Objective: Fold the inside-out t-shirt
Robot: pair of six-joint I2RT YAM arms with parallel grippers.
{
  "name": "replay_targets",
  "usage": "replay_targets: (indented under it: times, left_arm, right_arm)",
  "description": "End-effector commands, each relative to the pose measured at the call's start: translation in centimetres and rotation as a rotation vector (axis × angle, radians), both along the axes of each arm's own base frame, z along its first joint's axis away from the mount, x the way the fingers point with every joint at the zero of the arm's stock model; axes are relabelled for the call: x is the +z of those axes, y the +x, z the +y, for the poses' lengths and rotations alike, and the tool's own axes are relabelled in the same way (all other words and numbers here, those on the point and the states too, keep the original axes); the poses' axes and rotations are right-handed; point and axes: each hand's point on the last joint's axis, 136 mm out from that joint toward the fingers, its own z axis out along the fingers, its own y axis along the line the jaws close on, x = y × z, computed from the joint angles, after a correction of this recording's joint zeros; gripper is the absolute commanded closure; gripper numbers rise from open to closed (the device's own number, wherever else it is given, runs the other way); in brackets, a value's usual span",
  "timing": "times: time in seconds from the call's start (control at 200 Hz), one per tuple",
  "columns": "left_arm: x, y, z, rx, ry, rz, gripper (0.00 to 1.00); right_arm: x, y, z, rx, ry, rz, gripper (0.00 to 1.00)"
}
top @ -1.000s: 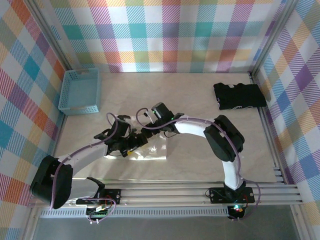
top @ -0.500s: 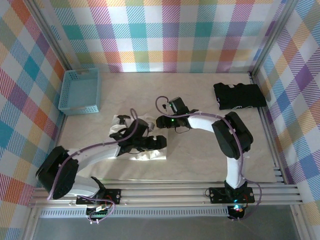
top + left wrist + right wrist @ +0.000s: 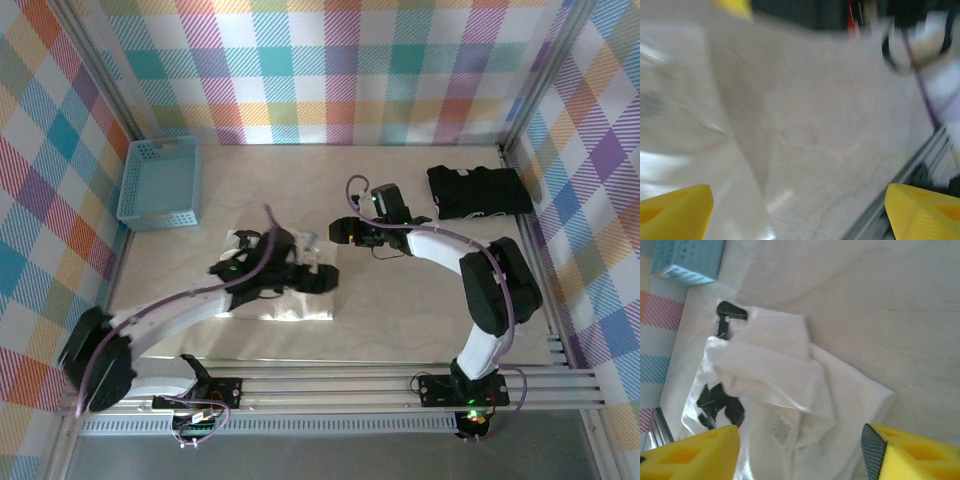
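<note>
The inside-out t-shirt [image 3: 268,300] lies as a white, wrinkled, roughly square bundle on the table, left of centre. In the right wrist view the t-shirt [image 3: 775,375] shows soft folds and a small printed tag [image 3: 781,427]. My left gripper [image 3: 314,280] hovers over the shirt's right edge. In its own blurred view the left gripper [image 3: 800,215] is open, with bare table between the yellow fingertips [image 3: 675,210] and pale cloth at the left. My right gripper [image 3: 342,232] sits just beyond the shirt's far right corner. The right gripper [image 3: 800,460] is open and holds nothing.
A blue basket [image 3: 160,180] stands at the far left, its corner [image 3: 687,260] also in the right wrist view. A folded black garment [image 3: 480,190] lies at the far right. Checked walls close in three sides. A metal rail [image 3: 330,385] runs along the near edge.
The right gripper has drawn back to the right and away from the shirt, letting go of the cloth. The left gripper has shifted right across the shirt, staying open.
</note>
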Motion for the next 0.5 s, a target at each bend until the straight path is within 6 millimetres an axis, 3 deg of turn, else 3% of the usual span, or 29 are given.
replay_targets:
  times: [0.0,0.075,0.16,0.275,0.395,0.495]
  left_arm:
    - [-2.1,1.6,7.3,0.268,0.027,0.132,0.12]
    - [-2.9,2.3,11.1,0.404,0.006,0.207,0.12]
    - [-3.5,2.5,13.7,0.485,0.020,0.243,0.12]
    - [-3.8,2.6,14.8,0.495,0.030,0.249,0.12]
    - [-4.8,2.3,15.7,0.524,0.063,0.266,0.11]
    - [-5.9,1.8,16.8,0.568,0.088,0.296,0.11]
  right_arm:
    - [0.2,-1.5,3.2,0.161,-0.111,-0.178,0.26]
    - [-0.5,-1.6,4.5,0.217,-0.216,-0.281,0.22]
    - [-1.3,-1.2,6.0,0.267,-0.341,-0.388,0.19]
    - [-2.3,-0.3,7.6,0.320,-0.493,-0.509,0.17]
    - [-3.9,1.0,8.5,0.336,-0.573,-0.526,0.16]
    - [-4.4,2.0,8.8,0.304,-0.587,-0.521,0.22]
